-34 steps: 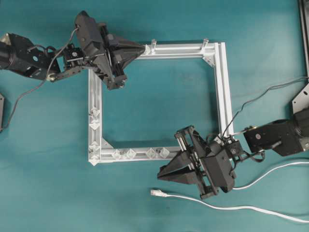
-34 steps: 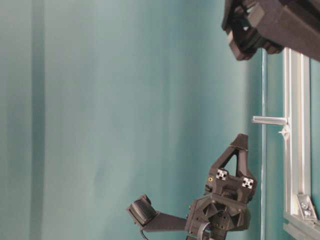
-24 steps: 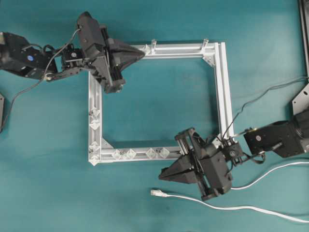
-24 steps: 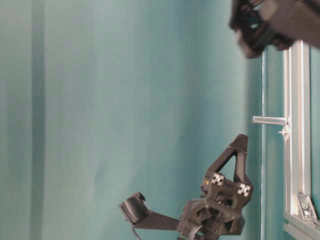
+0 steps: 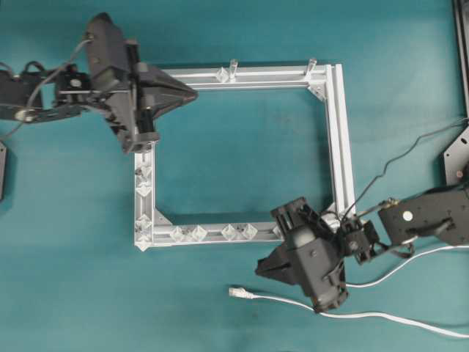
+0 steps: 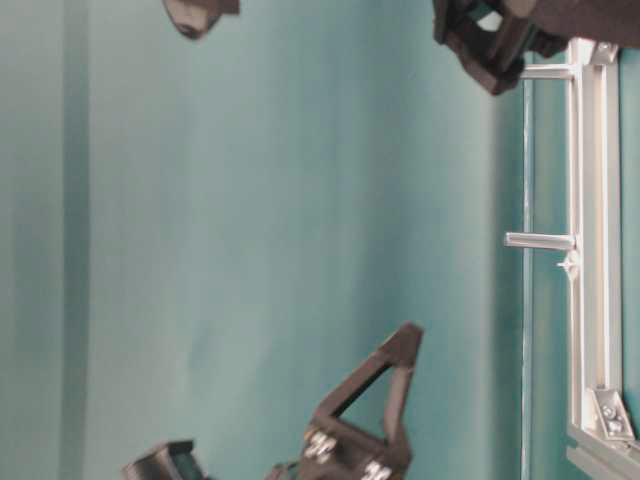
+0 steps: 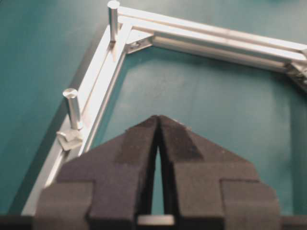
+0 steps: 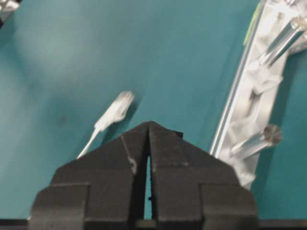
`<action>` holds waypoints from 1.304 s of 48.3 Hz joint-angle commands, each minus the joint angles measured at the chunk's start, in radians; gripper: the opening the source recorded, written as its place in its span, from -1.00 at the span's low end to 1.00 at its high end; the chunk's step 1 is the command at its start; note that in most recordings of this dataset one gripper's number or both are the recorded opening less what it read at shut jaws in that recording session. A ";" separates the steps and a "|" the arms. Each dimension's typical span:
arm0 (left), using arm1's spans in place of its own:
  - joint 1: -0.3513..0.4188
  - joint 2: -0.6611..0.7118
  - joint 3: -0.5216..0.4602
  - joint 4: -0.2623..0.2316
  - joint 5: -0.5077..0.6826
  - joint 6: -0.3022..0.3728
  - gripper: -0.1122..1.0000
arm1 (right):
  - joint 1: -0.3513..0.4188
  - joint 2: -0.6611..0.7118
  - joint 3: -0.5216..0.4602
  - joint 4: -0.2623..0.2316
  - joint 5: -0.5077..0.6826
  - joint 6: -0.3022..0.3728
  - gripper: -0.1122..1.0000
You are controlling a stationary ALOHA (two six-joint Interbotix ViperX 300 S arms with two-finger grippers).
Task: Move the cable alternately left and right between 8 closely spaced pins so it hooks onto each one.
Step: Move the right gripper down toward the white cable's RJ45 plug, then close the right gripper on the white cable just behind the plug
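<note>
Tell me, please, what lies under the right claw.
Under the right claw there is mostly bare teal table. The cable lies just beside it, its plug free on the table. The frame's bottom-right corner is covered by the arm.

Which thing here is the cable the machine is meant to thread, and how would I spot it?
Find the square aluminium frame on the teal table. Below its bottom rail, under the right gripper, a thin white cable snakes in from the right edge and ends in a small white plug. Unlike the black wires feeding the arms, it is white and lies loose.
</note>
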 commanded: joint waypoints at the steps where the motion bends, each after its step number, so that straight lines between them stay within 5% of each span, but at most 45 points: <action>1: 0.006 -0.067 0.009 0.003 0.025 -0.003 -0.80 | 0.011 -0.026 -0.060 -0.002 0.095 0.038 -0.80; 26: 0.011 -0.253 0.176 0.003 0.152 -0.005 -0.80 | 0.048 0.060 -0.196 -0.003 0.256 0.166 -0.77; 39: 0.012 -0.471 0.318 0.003 0.207 -0.003 -0.79 | 0.048 0.138 -0.291 -0.003 0.388 0.189 0.41; 56: 0.011 -0.914 0.434 0.005 0.525 -0.002 -0.79 | 0.048 0.219 -0.377 -0.003 0.439 0.242 0.40; 63: 0.011 -1.071 0.472 0.006 0.529 -0.014 -0.79 | 0.048 0.245 -0.380 -0.005 0.439 0.268 0.40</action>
